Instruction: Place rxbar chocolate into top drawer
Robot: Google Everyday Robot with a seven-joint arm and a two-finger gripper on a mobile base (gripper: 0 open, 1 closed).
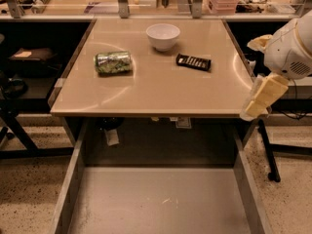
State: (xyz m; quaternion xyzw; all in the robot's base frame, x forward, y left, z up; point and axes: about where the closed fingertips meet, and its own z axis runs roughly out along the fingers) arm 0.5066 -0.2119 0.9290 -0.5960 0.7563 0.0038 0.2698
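The rxbar chocolate [193, 62], a flat black wrapper with pale lettering, lies on the tan tabletop [161, 89], right of centre and just in front of a white bowl. The top drawer [161, 204] is pulled out below the table's front edge, and nothing shows on its pale grey bottom. My gripper [262, 97] hangs off the table's right edge, beside the front right corner, well to the right of the bar and nearer the front. It holds nothing that I can see.
A white bowl [163, 35] stands at the back centre of the table. A crushed green can [113, 62] lies on its side at the left. Dark chairs and table legs stand on both sides, and a cluttered counter runs behind.
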